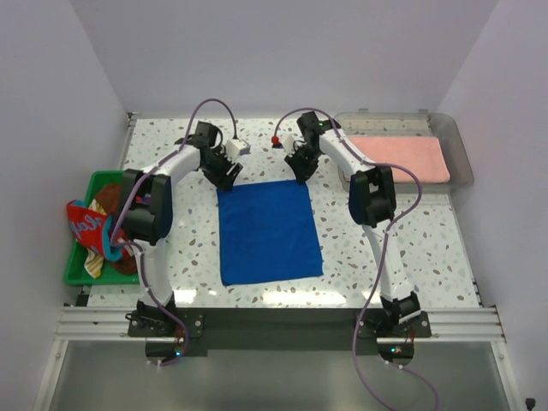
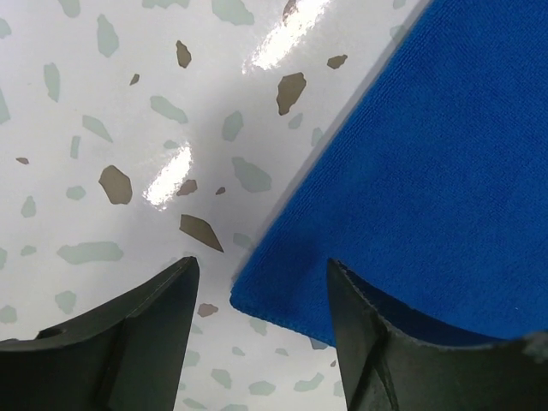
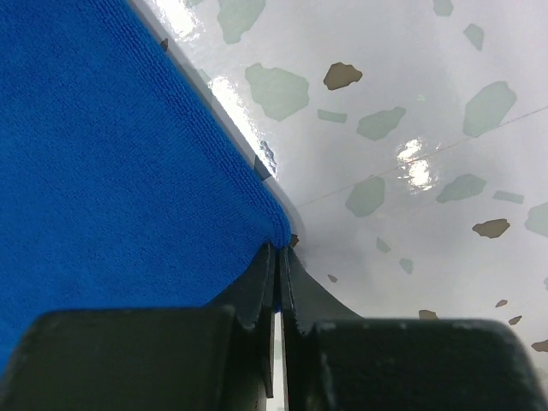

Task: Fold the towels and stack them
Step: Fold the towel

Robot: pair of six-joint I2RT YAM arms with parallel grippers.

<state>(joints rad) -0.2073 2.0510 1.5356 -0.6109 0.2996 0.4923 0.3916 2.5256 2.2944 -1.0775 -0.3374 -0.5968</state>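
At the left edge of the table the green basket holds the waiting towels, the blue-and-red patterned towel uppermost; I leave those alone for now. My left gripper has its fingers apart, straddling the far-left corner of the royal blue towel, which lies flat mid-table. I judge it should close only once that corner sits well between the fingers, so it takes cloth and not tabletop. My right gripper is pinched together at the towel's far-right corner, the cloth's tip seemingly caught between the jaws. For a clean fold I would lift both corners evenly, carry them toward the near edge and lay hem on hem. The salmon pink towel lies folded in the clear tray at the far-right corner.
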